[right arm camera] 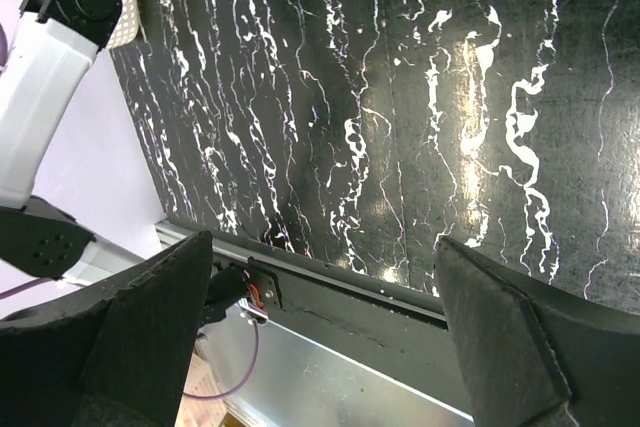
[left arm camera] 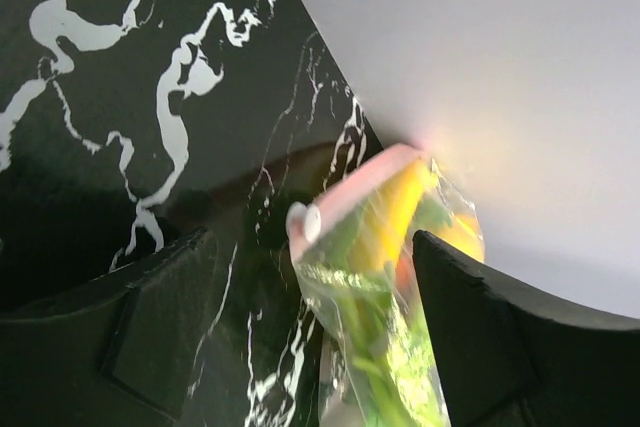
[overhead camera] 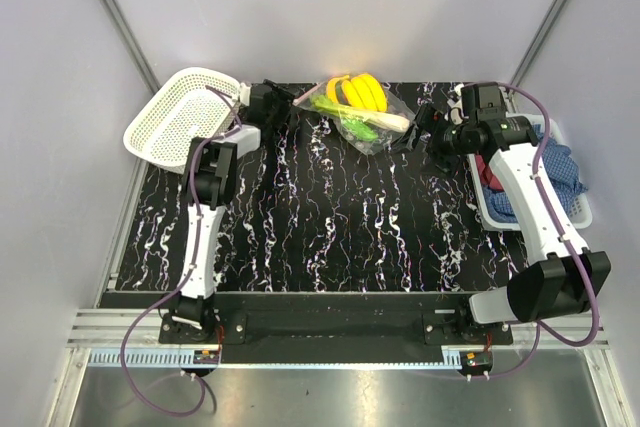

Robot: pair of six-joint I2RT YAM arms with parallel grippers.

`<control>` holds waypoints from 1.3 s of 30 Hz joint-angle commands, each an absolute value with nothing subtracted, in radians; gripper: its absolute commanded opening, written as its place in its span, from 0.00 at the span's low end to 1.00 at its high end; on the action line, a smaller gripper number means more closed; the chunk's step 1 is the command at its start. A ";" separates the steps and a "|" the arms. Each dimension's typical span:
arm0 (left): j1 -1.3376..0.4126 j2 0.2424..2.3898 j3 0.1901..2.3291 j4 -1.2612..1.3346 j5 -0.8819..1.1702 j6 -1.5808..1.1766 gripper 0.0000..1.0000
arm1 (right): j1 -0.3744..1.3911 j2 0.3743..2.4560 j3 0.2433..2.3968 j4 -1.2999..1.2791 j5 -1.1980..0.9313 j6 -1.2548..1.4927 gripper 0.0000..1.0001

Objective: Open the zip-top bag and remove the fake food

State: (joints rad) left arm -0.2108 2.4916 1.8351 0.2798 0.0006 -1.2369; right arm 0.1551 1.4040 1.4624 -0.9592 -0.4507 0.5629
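The zip-top bag point(overhead camera: 362, 119) lies at the back middle of the black marble table. It holds the fake food: yellow bananas point(overhead camera: 358, 90), a green-white leek point(overhead camera: 368, 115) and other green pieces. My left gripper point(overhead camera: 284, 105) is at the bag's left end, open. In the left wrist view the bag point(left arm camera: 385, 297), with its pink zip strip point(left arm camera: 352, 197) and white slider point(left arm camera: 305, 222), sits between my wide-open left gripper's point(left arm camera: 320, 332) fingers, not clamped. My right gripper point(overhead camera: 425, 127) is at the bag's right end; in its wrist view it point(right arm camera: 320, 342) is open and empty, and the bag does not show there.
A white mesh basket point(overhead camera: 185, 112) stands tilted at the back left, right beside the left arm. A pale tray with blue checked cloth point(overhead camera: 545, 172) is at the right edge under the right arm. The back wall point(left arm camera: 500, 67) is just behind the bag.
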 commanded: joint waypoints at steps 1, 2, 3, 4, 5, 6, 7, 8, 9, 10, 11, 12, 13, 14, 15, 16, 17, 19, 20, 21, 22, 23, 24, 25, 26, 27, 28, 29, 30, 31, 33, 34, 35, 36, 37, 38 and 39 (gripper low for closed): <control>-0.218 2.584 1.951 0.307 -0.040 -1.288 0.79 | 0.160 1.404 1.494 -0.962 -0.422 0.598 1.00; -0.218 2.595 1.959 0.317 -0.043 -1.307 0.72 | 0.160 1.393 1.485 -0.962 -0.416 0.600 1.00; -0.218 2.605 1.966 0.333 -0.046 -1.312 0.68 | 0.158 1.388 1.480 -0.965 -0.413 0.606 1.00; -0.218 2.624 1.991 0.340 -0.051 -1.313 0.65 | 0.158 1.384 1.477 -0.965 -0.411 0.610 1.00; -0.216 2.635 2.008 0.341 -0.049 -1.310 0.62 | 0.158 1.378 1.473 -0.969 -0.414 0.611 1.00; -0.216 2.643 2.019 0.345 -0.040 -1.309 0.49 | 0.158 1.376 1.473 -0.971 -0.420 0.607 1.00; -0.215 2.646 2.025 0.351 -0.034 -1.307 0.44 | 0.158 1.371 1.471 -0.974 -0.425 0.603 1.00; -0.215 2.642 2.011 0.366 -0.028 -1.312 0.39 | 0.158 1.368 1.470 -0.979 -0.439 0.597 1.00; -0.215 2.631 1.997 0.382 -0.012 -1.312 0.30 | 0.158 1.367 1.468 -0.982 -0.446 0.578 1.00; -0.215 2.600 1.981 0.394 -0.006 -1.305 0.26 | 0.158 1.368 1.467 -0.983 -0.454 0.569 1.00; -0.215 2.579 1.938 0.393 -0.006 -1.289 0.19 | 0.160 1.376 1.471 -0.989 -0.463 0.563 1.00; -0.215 2.556 1.909 0.399 0.020 -1.278 0.12 | 0.158 1.379 1.473 -0.989 -0.474 0.552 1.00; -0.216 2.510 1.885 0.403 0.023 -1.266 0.06 | 0.160 1.382 1.473 -0.985 -0.485 0.549 1.00; -0.215 2.485 1.864 0.406 0.031 -1.241 0.04 | 0.160 1.385 1.464 -0.965 -0.503 0.545 1.00; -0.215 2.435 1.812 0.408 0.044 -1.230 0.02 | 0.160 1.384 1.457 -0.956 -0.508 0.534 1.00; -0.213 2.404 1.784 0.413 0.054 -1.221 0.00 | 0.160 1.384 1.451 -0.953 -0.508 0.523 1.00; -0.212 2.373 1.746 0.422 0.063 -1.198 0.00 | 0.160 1.382 1.441 -0.951 -0.505 0.512 1.00; -0.213 2.272 1.652 0.426 0.092 -1.164 0.00 | 0.160 1.374 1.428 -0.945 -0.500 0.479 1.00; -0.216 2.238 1.623 0.423 0.101 -1.114 0.00 | 0.160 1.365 1.405 -0.925 -0.496 0.465 1.00; -0.221 2.171 1.555 0.429 0.112 -1.089 0.00 | 0.161 1.364 1.393 -0.913 -0.494 0.442 1.00; -0.224 2.137 1.521 0.437 0.121 -1.066 0.00 | 0.160 1.364 1.384 -0.901 -0.494 0.433 1.00; -0.235 2.103 1.487 0.442 0.133 -1.034 0.00 | 0.161 1.370 1.364 -0.870 -0.498 0.422 1.00; -0.238 2.039 1.452 0.433 0.165 -1.022 0.00 | 0.161 1.377 1.364 -0.861 -0.500 0.416 1.00; -0.239 2.005 1.392 0.419 0.179 -1.003 0.00 | 0.161 1.388 1.368 -0.856 -0.499 0.417 1.00; -0.248 1.968 1.356 0.405 0.187 -0.967 0.00 | 0.161 1.411 1.391 -0.859 -0.503 0.420 1.00; -0.255 1.895 1.324 0.391 0.201 -0.947 0.00 | 0.167 1.420 1.405 -0.859 -0.506 0.428 1.00; -0.264 1.863 1.271 0.385 0.212 -0.924 0.00 | 0.173 1.430 1.419 -0.865 -0.505 0.429 0.99; -0.285 1.829 1.255 0.374 0.227 -0.872 0.00 | 0.181 1.442 1.443 -0.873 -0.485 0.433 1.00; -0.297 1.769 1.243 0.323 0.236 -0.844 0.00 | 0.189 1.448 1.454 -0.879 -0.471 0.433 1.00; -0.323 1.738 1.236 0.293 0.236 -0.789 0.00 | 0.198 1.454 1.463 -0.885 -0.459 0.434 1.00; -0.351 1.663 1.230 0.227 0.247 -0.749 0.00 | 0.201 1.474 1.499 -0.910 -0.439 0.434 1.00; -0.365 1.642 1.235 0.198 0.250 -0.726 0.00 | 0.204 1.482 1.509 -0.919 -0.437 0.433 1.00; -0.392 1.622 1.259 0.161 0.247 -0.720 0.00 | 0.209 1.489 1.529 -0.929 -0.433 0.428 1.00; -0.408 1.586 1.278 0.078 0.226 -0.718 0.00 | 0.216 1.493 1.537 -0.930 -0.433 0.417 1.00; -0.434 1.572 1.288 0.042 0.209 -0.738 0.00 | 0.225 1.494 1.543 -0.931 -0.434 0.407 1.00; -0.446 1.557 1.298 0.006 0.190 -0.756 0.00 | 0.251 1.494 1.561 -0.930 -0.433 0.376 1.00; -0.459 1.530 1.307 -0.074 0.148 -0.785 0.00 | 0.265 1.494 1.577 -0.930 -0.417 0.361 1.00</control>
